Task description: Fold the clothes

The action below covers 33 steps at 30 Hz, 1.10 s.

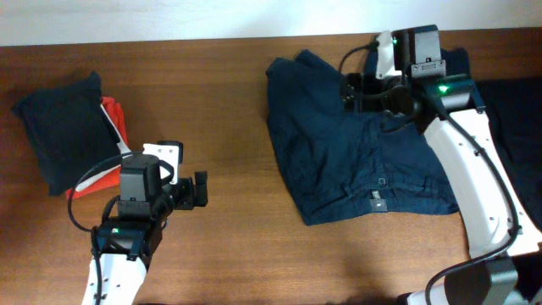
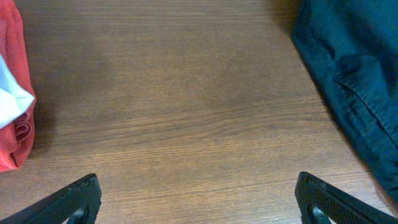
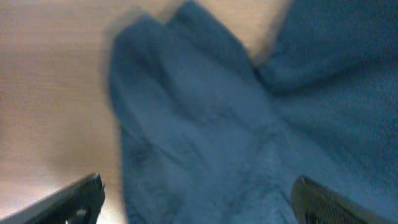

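Dark navy shorts lie spread and rumpled on the right half of the wooden table; they also show in the left wrist view and fill the right wrist view. A folded dark navy garment lies at the far left. My right gripper is open and hovers over the top part of the shorts, its jaws wide apart above the cloth. My left gripper is open and empty over bare table, left of the shorts, its jaws wide.
A red-orange and white garment lies under the folded navy one, and it shows at the left edge of the left wrist view. More dark fabric lies at the right table edge. Bare wood separates the two piles.
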Tool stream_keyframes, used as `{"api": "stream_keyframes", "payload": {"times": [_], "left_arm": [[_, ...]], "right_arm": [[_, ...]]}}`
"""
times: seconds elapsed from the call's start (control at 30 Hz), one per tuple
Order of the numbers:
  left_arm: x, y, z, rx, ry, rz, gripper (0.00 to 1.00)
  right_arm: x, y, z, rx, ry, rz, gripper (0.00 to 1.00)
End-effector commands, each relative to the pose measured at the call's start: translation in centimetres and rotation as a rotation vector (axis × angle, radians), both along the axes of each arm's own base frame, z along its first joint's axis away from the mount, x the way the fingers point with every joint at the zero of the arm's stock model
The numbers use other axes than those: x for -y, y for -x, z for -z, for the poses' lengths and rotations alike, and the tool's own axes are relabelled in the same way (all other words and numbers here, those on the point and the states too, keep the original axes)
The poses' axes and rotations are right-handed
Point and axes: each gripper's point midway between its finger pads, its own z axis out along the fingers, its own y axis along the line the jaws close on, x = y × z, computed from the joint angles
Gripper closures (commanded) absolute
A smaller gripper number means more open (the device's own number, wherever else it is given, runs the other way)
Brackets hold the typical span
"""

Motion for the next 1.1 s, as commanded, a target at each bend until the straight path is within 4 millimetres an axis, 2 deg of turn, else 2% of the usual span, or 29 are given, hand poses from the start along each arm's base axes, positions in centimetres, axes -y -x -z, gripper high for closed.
{"api": "stream_keyframes", "payload": {"times": [0.0,0.1,0.17,0.2,0.23,0.27,0.33,0.4,0.47,0.57,0.73,0.77,0.8,0.87,0.9,0.93,0.97,1.07], "left_arm": [[2.9,0.1,-1.3,0.011,0.139,0.114,0.01],[5.3,0.7,-0.8,-0.036,0.241,0.210,0.01],[6.5,0.9,1.1,-0.127,0.286,0.194,0.01],[7.8,1.2,2.3,-0.182,0.304,0.212,0.01],[9.0,1.5,2.9,-0.209,0.323,0.248,0.01],[11.9,2.0,4.0,-0.271,0.383,0.315,0.01],[13.9,2.2,5.3,-0.341,0.441,0.300,0.01],[16.7,2.8,7.6,-0.460,0.516,0.244,0.01],[18.6,3.3,9.2,-0.514,0.536,0.236,0.01],[22.1,4.2,10.9,-0.523,0.535,0.318,0.01],[26.2,6.2,13.2,-0.578,0.562,0.359,0.02],[26.7,6.4,13.3,-0.576,0.569,0.366,0.07],[27.3,6.4,13.1,-0.558,0.577,0.389,0.20],[27.9,5.8,12.6,-0.518,0.595,0.411,0.55],[28.0,5.5,12.5,-0.502,0.596,0.410,0.68],[27.8,5.3,12.7,-0.491,0.584,0.394,0.88],[27.7,5.1,12.8,-0.488,0.576,0.385,0.99],[25.8,4.9,13.9,-0.514,0.521,0.345,0.99]], "right_arm": [[5.8,2.7,0.8,-0.114,0.150,0.156,0.01],[8.9,5.8,2.2,-0.255,0.153,0.227,0.01],[9.8,7.0,2.5,-0.306,0.152,0.251,0.01],[10.0,7.4,2.7,-0.325,0.153,0.256,0.01],[10.2,7.6,2.8,-0.333,0.153,0.261,0.01],[10.4,7.9,2.8,-0.343,0.153,0.265,0.01],[10.4,8.1,2.9,-0.351,0.153,0.266,0.01],[10.4,8.2,2.9,-0.357,0.153,0.265,0.01],[10.4,8.2,2.9,-0.358,0.153,0.266,0.01],[10.4,8.2,2.9,-0.358,0.153,0.266,0.01],[10.4,8.2,2.9,-0.358,0.153,0.266,0.01],[10.4,8.2,2.9,-0.358,0.153,0.266,0.01],[10.4,8.2,2.9,-0.358,0.153,0.266,0.01],[10.4,8.2,2.9,-0.358,0.153,0.266,0.01],[10.4,8.2,2.9,-0.358,0.153,0.266,0.01],[10.4,8.2,2.9,-0.358,0.153,0.266,0.02],[10.4,8.2,2.9,-0.358,0.154,0.265,0.01],[10.5,8.3,2.9,-0.358,0.161,0.269,0.01]]}}
